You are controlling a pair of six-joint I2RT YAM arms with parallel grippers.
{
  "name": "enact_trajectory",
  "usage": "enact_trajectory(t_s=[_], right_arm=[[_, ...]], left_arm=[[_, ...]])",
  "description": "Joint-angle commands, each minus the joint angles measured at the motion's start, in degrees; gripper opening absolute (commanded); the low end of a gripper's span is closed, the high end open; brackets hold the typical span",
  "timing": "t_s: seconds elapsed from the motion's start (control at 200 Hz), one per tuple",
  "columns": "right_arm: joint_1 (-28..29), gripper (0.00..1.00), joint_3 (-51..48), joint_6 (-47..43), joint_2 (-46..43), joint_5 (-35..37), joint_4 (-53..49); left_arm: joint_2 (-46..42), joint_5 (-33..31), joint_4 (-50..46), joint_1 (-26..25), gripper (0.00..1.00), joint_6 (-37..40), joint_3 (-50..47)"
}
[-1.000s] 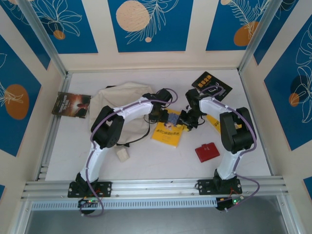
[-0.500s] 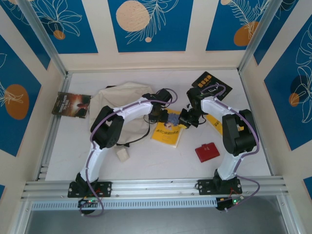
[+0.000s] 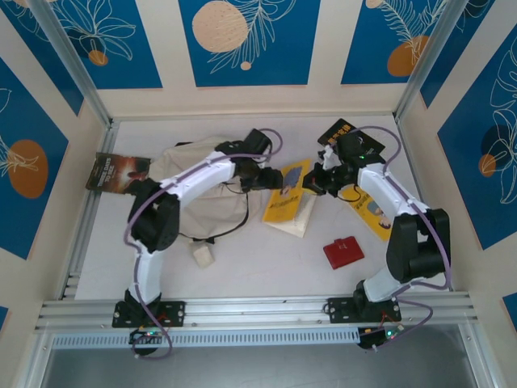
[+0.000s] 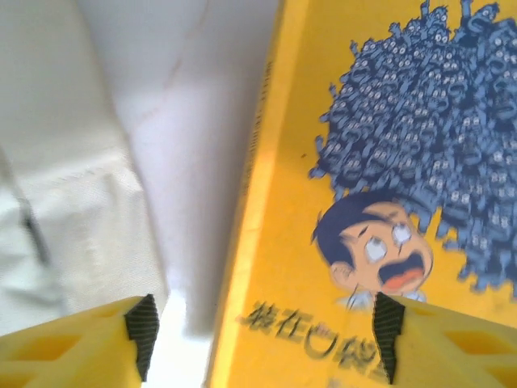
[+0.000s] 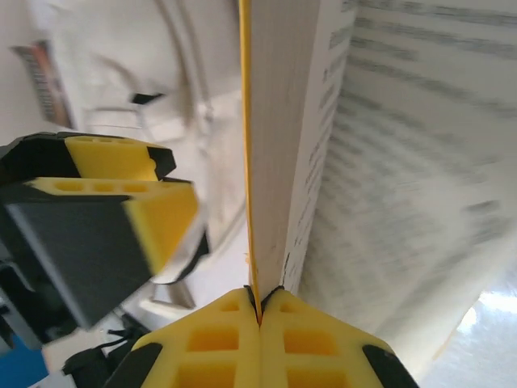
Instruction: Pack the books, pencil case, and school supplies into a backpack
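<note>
Top view: yellow book [image 3: 289, 196] is tipped up off the worktop [image 3: 266, 275] beside the backpack [image 3: 198, 174], no longer flat like a second ago. Left wrist: left tool [image 4: 264, 333] is spread wide, blue cartoon cover ahead. Right wrist: right tool [image 5: 260, 303] pinches the cover edge.

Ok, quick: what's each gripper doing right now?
Left gripper: open, fingers spread in front of the yellow book.
Right gripper: shut on the yellow book's cover.

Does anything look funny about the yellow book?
Yes. The right gripper has its fingers shut on just the cover of the yellow book, so its pages flop open beside the backpack.
</note>
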Motion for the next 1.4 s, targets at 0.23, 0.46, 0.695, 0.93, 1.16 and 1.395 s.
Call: enact_trajectory(t_s=[0.23, 0.46, 0.695, 0.93, 1.16, 1.395], right_arm=[[-2.36, 0.00, 1.71, -2.53, -6.22, -26.88, 10.45], [-1.83, 0.00, 3.87, -1.21, -5.60, -34.75, 14.47], [-1.70, 0.00, 6.70, 0.42, -3.47, -37.39, 15.69], [-1.89, 0.00, 6.66, 2.00, -2.27, -37.88, 16.86], [-2.37, 0.00, 7.33, 2.12, -0.72, -36.03, 15.45], [-3.09, 0.00, 7.79, 3.17, 1.76, -33.46, 14.84]], left_arm=[[-13.36, 18.63, 9.88, 9.10, 0.97, 2.11, -12.35], [-17.46, 28.10, 21.73, 13.21, 1.00, -3.96, -20.91], [-18.67, 35.44, 32.05, 13.23, 0.99, -10.67, -23.72], [-19.78, 38.22, 38.04, 13.23, 0.93, -14.34, -25.01], [-19.39, 39.69, 45.65, 13.28, 0.73, -18.68, -26.66], [-21.11, 37.20, 45.12, 13.84, 0.39, -17.99, -26.77]])
